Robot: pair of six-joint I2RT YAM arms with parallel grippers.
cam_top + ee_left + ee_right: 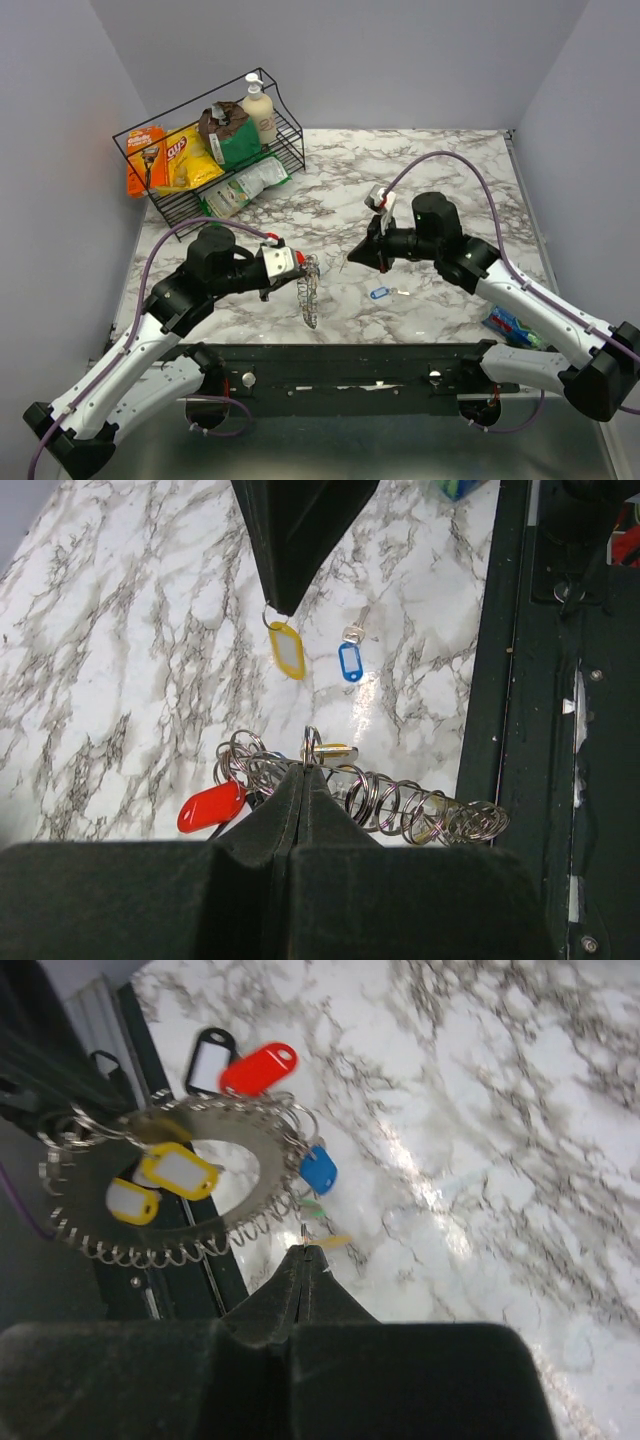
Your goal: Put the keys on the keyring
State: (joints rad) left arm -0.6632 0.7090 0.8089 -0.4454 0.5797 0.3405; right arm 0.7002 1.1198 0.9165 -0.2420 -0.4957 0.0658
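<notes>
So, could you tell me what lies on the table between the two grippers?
Only a blue-tagged key on the marble, between the left gripper and right gripper; the left wrist view shows it.

Keyring: bare metal wire, polished and shiny. Red tag, yellow tag, blue tag: smooth glossy plastic, the yellow and blue ones with white paper-looking inserts. Table: glossy marble-pattern top, glare spots.
</notes>
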